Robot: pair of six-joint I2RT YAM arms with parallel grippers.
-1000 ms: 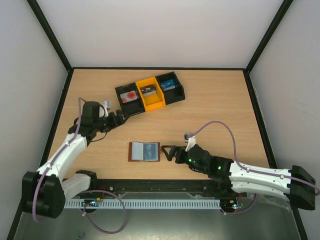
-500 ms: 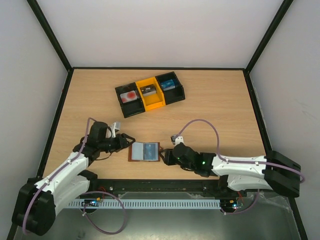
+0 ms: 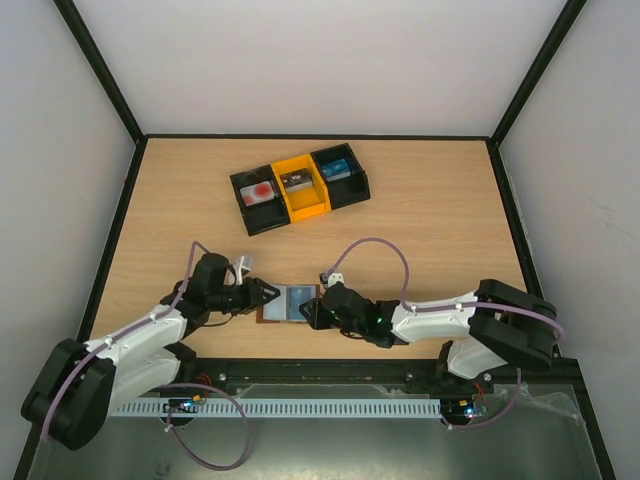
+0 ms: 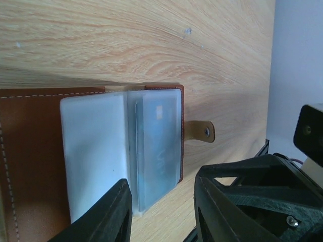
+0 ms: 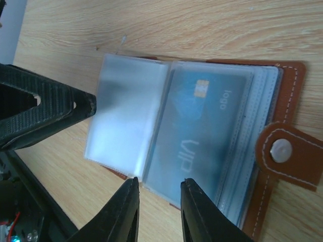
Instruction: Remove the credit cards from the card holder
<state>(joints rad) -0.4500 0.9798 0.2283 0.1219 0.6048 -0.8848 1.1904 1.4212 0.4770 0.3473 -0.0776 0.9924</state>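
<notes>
Your card holder lies open on the table near its front edge, a blue card in its clear sleeve. Your left gripper sits at its left edge and your right gripper at its right, each with fingers narrowly apart.

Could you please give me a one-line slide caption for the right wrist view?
Right gripper, open, at the opened card holder, a blue card in its sleeve.

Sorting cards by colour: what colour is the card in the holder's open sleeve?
Blue-grey card, gold chip; clearest in the right wrist view.
</notes>
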